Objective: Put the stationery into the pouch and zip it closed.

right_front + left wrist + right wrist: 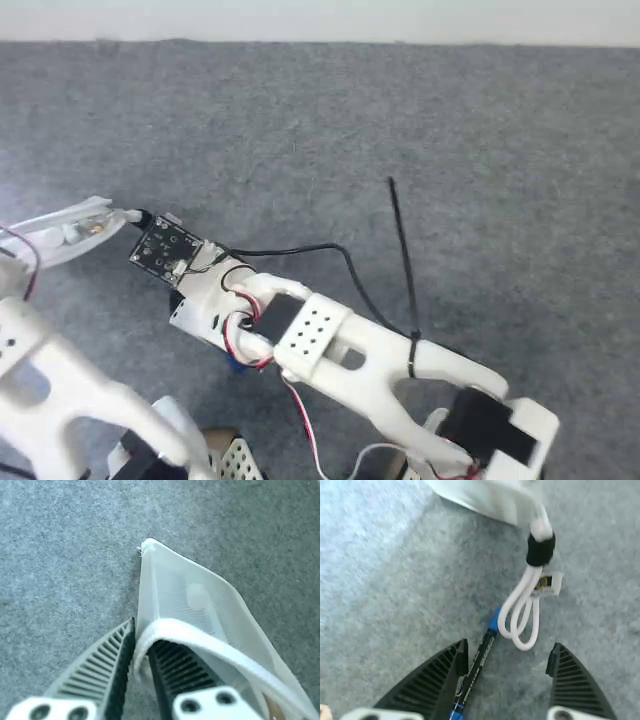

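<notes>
One pen, black-bodied with a blue end, lies on the grey mat outside the pouch. In my right wrist view its far end runs off the picture's edge, so I can't see its full length. It sits between the fingers of the right gripper, close to one of them, and I can't tell whether it touches; those jaws stand wide apart. Just beside the pen's blue end lies a white cord loop bound with a black band, running off the pouch's corner, with a small tag next to it that I can't make out. The pouch is translucent white mesh. In my left wrist view the left gripper is clamped on its thick white rim, and something pale shows through the mesh that I can't identify. From the high view the pouch lies at the picture's left edge, partly cut off, and the right arm stretches across the middle. A sliver of blue peeks from under the arm, too small for me to name. A thin black cable stands up from that arm.
</notes>
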You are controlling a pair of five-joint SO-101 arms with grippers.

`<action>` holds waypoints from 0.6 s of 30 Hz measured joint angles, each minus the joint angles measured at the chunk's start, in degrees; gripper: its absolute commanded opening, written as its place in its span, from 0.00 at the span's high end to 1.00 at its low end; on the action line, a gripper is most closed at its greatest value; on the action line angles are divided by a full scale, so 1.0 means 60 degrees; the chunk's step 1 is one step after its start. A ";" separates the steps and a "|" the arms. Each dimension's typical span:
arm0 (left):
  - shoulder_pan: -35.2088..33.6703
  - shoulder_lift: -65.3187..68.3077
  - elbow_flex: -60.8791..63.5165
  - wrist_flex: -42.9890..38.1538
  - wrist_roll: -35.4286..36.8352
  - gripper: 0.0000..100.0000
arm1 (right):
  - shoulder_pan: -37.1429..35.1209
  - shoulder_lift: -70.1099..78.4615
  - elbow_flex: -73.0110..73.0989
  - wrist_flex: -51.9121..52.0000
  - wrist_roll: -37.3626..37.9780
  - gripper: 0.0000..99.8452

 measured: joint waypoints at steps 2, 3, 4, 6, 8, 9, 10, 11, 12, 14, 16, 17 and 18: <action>-0.0278 0.0000 0.0000 0.0000 0.0190 0.99 | 0.0000 0.0337 -0.0132 0.0000 0.0000 0.74; -0.0410 0.0000 0.0000 -0.0059 0.0234 0.99 | 0.0000 0.0527 -0.0249 0.0000 0.0000 0.74; -0.0542 0.0000 0.0000 -0.0103 0.0264 0.99 | 0.0000 0.0733 -0.0352 0.0000 0.0000 0.74; -0.0733 0.0000 0.0000 -0.0176 0.0308 0.99 | 0.0000 0.1114 -0.0586 0.0000 0.0000 0.74; -0.0923 0.0000 -0.0015 -0.0176 0.0308 0.99 | 0.0000 0.1509 -0.0821 0.0000 0.0000 0.74; -0.1011 0.0000 -0.0015 -0.0176 0.0337 0.99 | -0.0015 0.1714 -0.0952 0.0000 0.0000 0.74; -0.1128 0.0000 -0.0015 -0.0176 0.0425 0.99 | -0.0015 0.1875 -0.1040 0.0000 0.0000 0.74; -0.1231 0.0000 -0.0015 -0.0176 0.0527 0.99 | -0.0015 0.2051 -0.1158 0.0000 0.0000 0.74; -0.1333 0.0000 -0.0015 -0.0176 0.0571 0.99 | -0.0015 0.2212 -0.1289 0.0000 0.0000 0.74; -0.1480 0.0000 -0.0015 -0.0176 0.0630 0.99 | -0.0015 0.2593 -0.1553 0.0000 0.0000 0.74; -0.1524 0.0000 -0.0015 -0.0176 0.0645 0.99 | -0.0015 0.3033 -0.1905 0.0000 0.0000 0.74; -0.1524 0.0000 -0.0015 -0.0176 0.0645 0.99 | -0.0015 0.3223 -0.2095 0.0103 0.0000 0.74; -0.1524 0.0000 -0.0015 -0.0176 0.0645 0.99 | -0.0015 0.3414 -0.2344 0.0308 0.0000 0.74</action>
